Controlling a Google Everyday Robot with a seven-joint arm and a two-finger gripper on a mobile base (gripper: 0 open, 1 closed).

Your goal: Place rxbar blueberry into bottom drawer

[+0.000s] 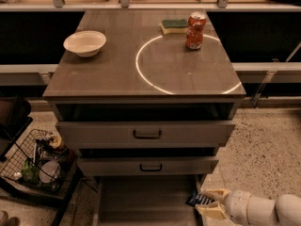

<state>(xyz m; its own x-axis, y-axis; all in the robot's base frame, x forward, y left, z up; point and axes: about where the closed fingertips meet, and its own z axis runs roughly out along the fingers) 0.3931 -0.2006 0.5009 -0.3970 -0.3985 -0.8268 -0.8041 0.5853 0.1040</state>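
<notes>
The rxbar blueberry point(199, 199), a small dark blue wrapper with light markings, is held between my gripper's cream fingers at the lower right. My gripper point(207, 202) is shut on the bar and sits low, at the right edge of the open bottom drawer point(141, 197). That drawer is pulled out, a wide shallow tray with a flat grey floor. The white forearm reaches in from the bottom right corner.
Two upper drawers point(146, 134) with dark handles stick out slightly. On the cabinet top stand a white bowl point(84, 43), a green-and-yellow sponge point(174, 25) and a red can point(195, 30). A wire basket point(37, 161) of items stands on the floor at left.
</notes>
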